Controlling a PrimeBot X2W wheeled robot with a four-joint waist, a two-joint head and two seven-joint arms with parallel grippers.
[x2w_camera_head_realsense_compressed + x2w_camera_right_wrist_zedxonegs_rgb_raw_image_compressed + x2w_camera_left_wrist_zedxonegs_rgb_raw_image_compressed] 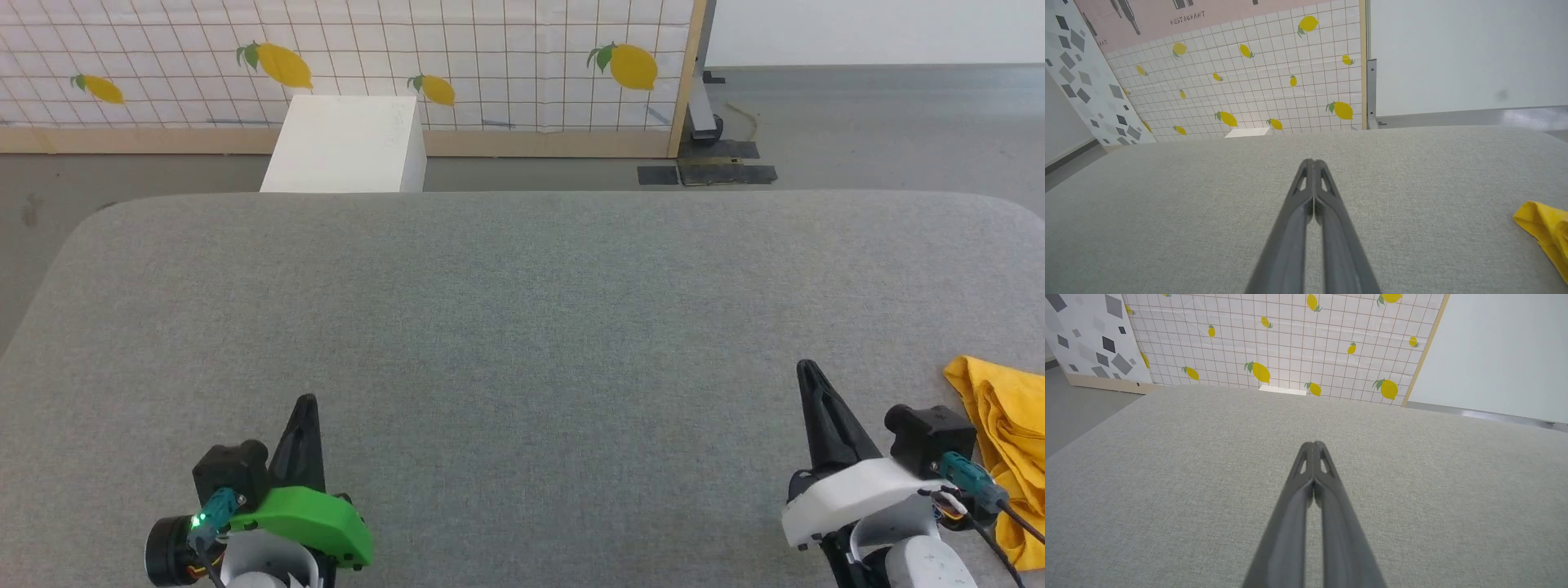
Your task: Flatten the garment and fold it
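The garment (1006, 433) is a mustard-yellow cloth lying bunched at the near right edge of the grey table (522, 327), partly cut off by the picture's edge. Its corner also shows in the right wrist view (1545, 228), at the lower right. My right gripper (808, 369) is shut and empty, a short way left of the garment and apart from it; its fingers meet at the tips (1312, 163). My left gripper (306, 402) sits at the near left, shut with nothing in it, its tips pressed together (1312, 445) over bare table.
A white box (347, 145) stands on the floor beyond the table's far edge. Behind it runs a lemon-print grid panel (490, 57) with a wooden frame. Grey floor and a dark stand base (706, 167) lie at the far right.
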